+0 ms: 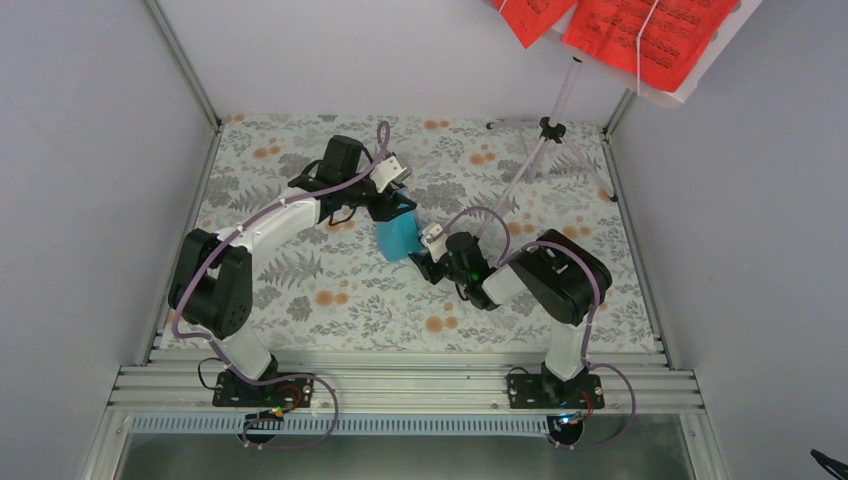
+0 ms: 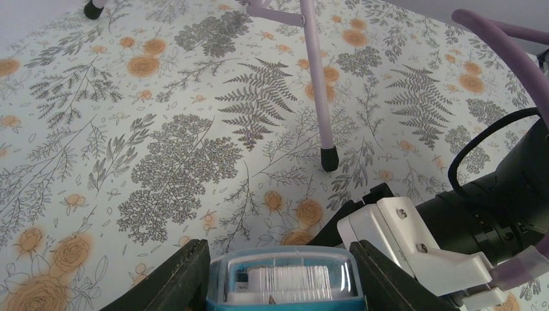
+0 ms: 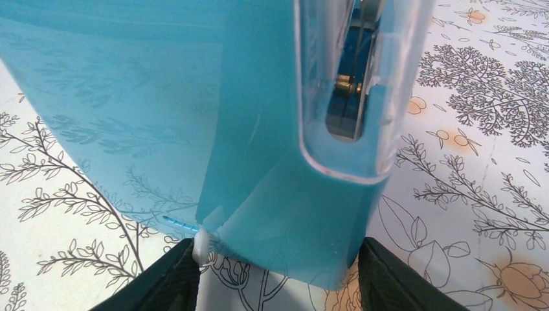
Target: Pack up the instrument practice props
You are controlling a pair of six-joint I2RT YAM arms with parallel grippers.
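The light-blue metronome [image 1: 397, 238] is held a little above the flowered table. My left gripper [image 1: 394, 205] comes at it from the far side and is shut on its narrow top [image 2: 283, 278], one black finger [image 2: 184, 278] against each side. My right gripper [image 1: 418, 258] comes from the near right; its fingers [image 3: 175, 275] bracket the metronome's wide base [image 3: 194, 97] and press on it, one against a small white key. The lilac music stand [image 1: 540, 150] is at the back right, its desk [image 1: 690, 85] carrying red sheet-music pages [image 1: 650, 35].
A leg of the stand [image 2: 317, 84] ends in a black foot [image 2: 329, 159] just beyond the left gripper. The right gripper's white body [image 2: 401, 240] sits close beside the left fingers. Grey walls enclose the table on three sides.
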